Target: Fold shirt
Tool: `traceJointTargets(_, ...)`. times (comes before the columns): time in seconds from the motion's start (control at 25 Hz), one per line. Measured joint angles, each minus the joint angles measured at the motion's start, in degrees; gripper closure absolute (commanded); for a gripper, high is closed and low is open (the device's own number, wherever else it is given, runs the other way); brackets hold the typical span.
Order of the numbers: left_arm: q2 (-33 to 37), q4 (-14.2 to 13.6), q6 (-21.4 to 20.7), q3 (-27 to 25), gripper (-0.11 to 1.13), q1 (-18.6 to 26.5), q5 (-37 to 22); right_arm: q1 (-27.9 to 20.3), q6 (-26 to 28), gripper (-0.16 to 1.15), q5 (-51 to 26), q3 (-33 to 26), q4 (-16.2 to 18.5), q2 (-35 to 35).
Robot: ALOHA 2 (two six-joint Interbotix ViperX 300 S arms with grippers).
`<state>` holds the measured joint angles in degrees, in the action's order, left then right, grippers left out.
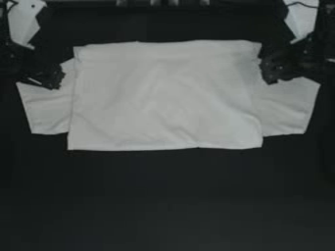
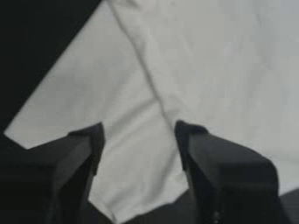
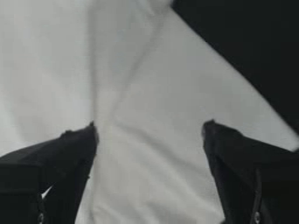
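Top view shows the plain white short-sleeved T-shirt of soft cloth point(image 1: 163, 98) lying flat across the upper middle of the dark tabletop point(image 1: 163, 206). Its body is a broad rectangle that looks doubled over, with a folded edge running along the 6 o'clock side. One sleeve sticks out at 9 o'clock and the other at 3 o'clock, both flat on the tabletop and not yet turned in. I judge the sleeves to be the next part to fold.

That is why I sit where I do. My left jaws point(image 1: 49, 77) hover over the seam where the 9 o'clock sleeve meets the body, and my right jaws point(image 1: 275, 66) hover over the matching seam at 3 o'clock. From each seam a sleeve could be pinched and carried toward the middle.

Left wrist view has my left jaws point(image 2: 139, 144) spread apart, straddling the sleeve seam, with cloth showing between them and nothing gripped. Right wrist view has my right jaws point(image 3: 149, 140) spread wider still over the other sleeve, also holding nothing. Whether either pair touches the cloth I cannot tell.

Soft cloth may bunch, so both pinches should catch only the sleeve layer.
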<state>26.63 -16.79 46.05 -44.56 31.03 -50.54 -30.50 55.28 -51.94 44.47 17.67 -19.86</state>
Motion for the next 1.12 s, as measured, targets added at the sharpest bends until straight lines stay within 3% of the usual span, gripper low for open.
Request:
traceJointTargets(0.2,0.6,-1.7,6.3,-3.0,0.17,-3.4,-0.3,1.8,8.5,0.00,-0.5,3.4,1.5,-1.8)
traceJointTargets(0.44,0.6,-1.6,9.8,-6.9,0.07,-4.0,1.7,1.8,12.4,0.00,0.1,7.2,1.5,-4.0)
traceJointTargets(0.88,0.1,-1.4,10.8,-10.4,0.06,-3.5,4.5,-1.3,14.7,0.00,6.8,13.1,0.3,-4.2)
traceJointTargets(1.12,-3.5,-1.5,10.7,-11.3,0.06,-2.5,8.4,-2.8,14.7,0.00,8.3,14.4,-0.4,-4.2)
